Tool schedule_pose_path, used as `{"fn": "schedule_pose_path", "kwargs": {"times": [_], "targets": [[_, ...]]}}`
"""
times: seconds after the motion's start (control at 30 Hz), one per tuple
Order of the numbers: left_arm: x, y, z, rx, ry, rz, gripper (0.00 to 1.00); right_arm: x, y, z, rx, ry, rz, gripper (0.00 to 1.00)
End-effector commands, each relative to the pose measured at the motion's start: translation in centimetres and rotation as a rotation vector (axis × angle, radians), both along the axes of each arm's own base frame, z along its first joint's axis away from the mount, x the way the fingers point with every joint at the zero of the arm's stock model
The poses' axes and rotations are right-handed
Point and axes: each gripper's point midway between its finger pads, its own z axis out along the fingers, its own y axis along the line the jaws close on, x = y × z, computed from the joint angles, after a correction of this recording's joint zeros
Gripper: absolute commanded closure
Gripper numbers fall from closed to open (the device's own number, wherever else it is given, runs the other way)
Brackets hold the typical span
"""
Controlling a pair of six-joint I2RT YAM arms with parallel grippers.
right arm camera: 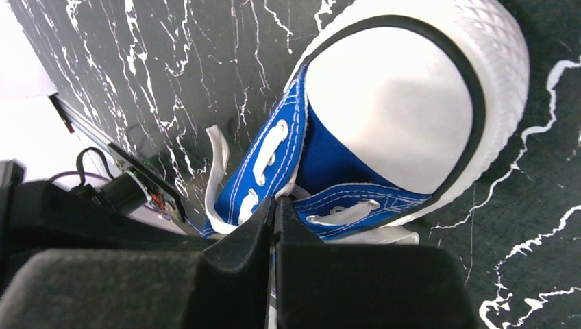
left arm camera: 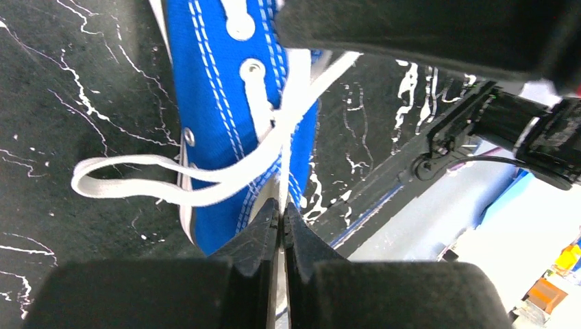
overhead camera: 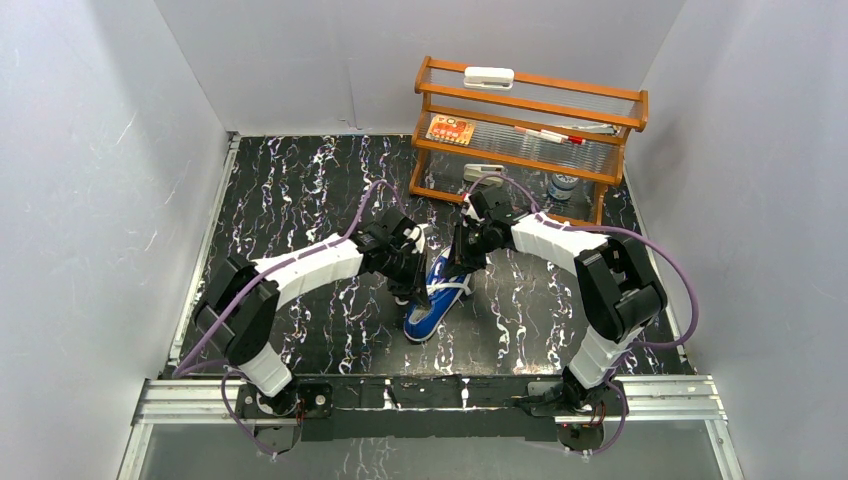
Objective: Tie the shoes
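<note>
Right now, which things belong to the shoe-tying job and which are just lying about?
Job in hand: blue sneaker, white laces, left end effector, right end effector.
Lying about: wooden rack, marker, bottle.

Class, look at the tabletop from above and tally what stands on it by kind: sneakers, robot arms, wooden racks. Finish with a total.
Sneakers: 1 (blue sneaker)
Robot arms: 2 (left arm, right arm)
Wooden racks: 1 (wooden rack)
Total: 4
</note>
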Motion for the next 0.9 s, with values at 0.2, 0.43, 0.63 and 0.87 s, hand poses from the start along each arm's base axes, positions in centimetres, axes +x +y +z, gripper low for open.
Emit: {"fn": "schedule_pose_path", "kwargs": {"times": [0.2,0.43,0.63,0.87], "targets": [[-3.3,1.1,4.3,-0.093,0.035,-0.006,1.00,2.0,-0.6,0.6,-0.071,-0.077,-0.064,1.00],[-5.6,2.5,3.7,-0.080,0.106,0.006,1.00,2.7,-0.7,1.8,-0.065,-0.138,-0.065,1.00],[-7.5,3.6,3.2,-0.076,0.172,0.020,1.00,3.2,-0.8,2.2,-0.071,-0.171,-0.066,1.00],[-8.8,4.8,3.2,-0.066,0.196,0.056,1.00,3.3,-0.7,2.0,-0.076,-0.169,-0.055,1.00]]}}
